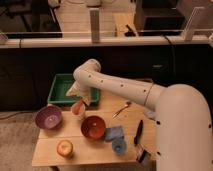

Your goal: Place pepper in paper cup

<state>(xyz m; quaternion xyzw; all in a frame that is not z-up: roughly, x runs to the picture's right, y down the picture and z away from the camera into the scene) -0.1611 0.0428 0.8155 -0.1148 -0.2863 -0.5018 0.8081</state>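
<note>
Big white arm (130, 90) reaching in from the near right corner, its fat rear segment filling that side, stretching leftward and away to a rounded, dotted wrist joint (89, 74). There it bends sharply down. The gripper (80, 101) hangs below it, pointing downward, left of centre in the scene.

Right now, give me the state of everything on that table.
gripper: low over the paper cup.
paper cup: upright, beneath the gripper.
pepper: at the cup's mouth; inside or not, cannot tell.
purple bowl: upright, empty.
orange-red bowl: upright, empty.
blue cup: upright.
round fruit: lying free.
spoon: lying flat.
</note>
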